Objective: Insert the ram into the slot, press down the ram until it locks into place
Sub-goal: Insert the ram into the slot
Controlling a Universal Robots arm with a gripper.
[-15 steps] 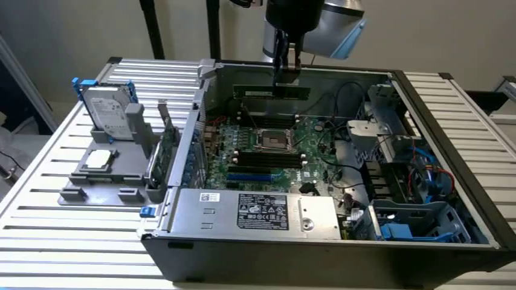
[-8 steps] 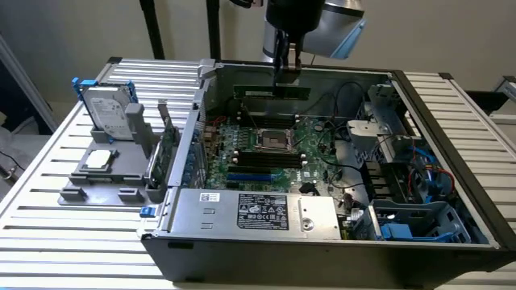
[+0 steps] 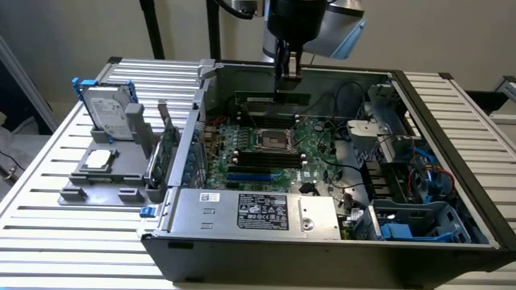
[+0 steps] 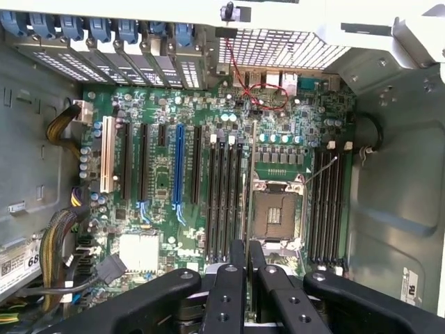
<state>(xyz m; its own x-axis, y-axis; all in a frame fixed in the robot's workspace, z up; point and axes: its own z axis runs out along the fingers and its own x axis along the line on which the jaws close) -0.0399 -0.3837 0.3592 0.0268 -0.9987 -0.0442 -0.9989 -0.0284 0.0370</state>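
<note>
My gripper (image 3: 289, 76) hangs over the open computer case, shut on the top edge of the ram (image 3: 274, 96), a thin green stick held level above the far part of the motherboard (image 3: 318, 163). The wrist view shows the ram (image 4: 251, 174) edge-on as a thin line running out from between the fingers (image 4: 236, 254). It lies along the group of black slots (image 4: 224, 198) beside the square processor socket (image 4: 276, 216), close to the slot nearest that socket. The stick is above the board and sits in no slot. A second slot group (image 4: 327, 209) lies beyond the socket.
A grey fixture (image 3: 101, 175) on the exterior view's left carries a hard drive (image 3: 109, 115) and an upright green card (image 3: 165, 148). The power supply (image 3: 258, 211) spans the case front, a drive cage (image 3: 403, 175) the right. Cable bundles (image 4: 59, 243) and a blue slot (image 4: 179, 167) lie nearby.
</note>
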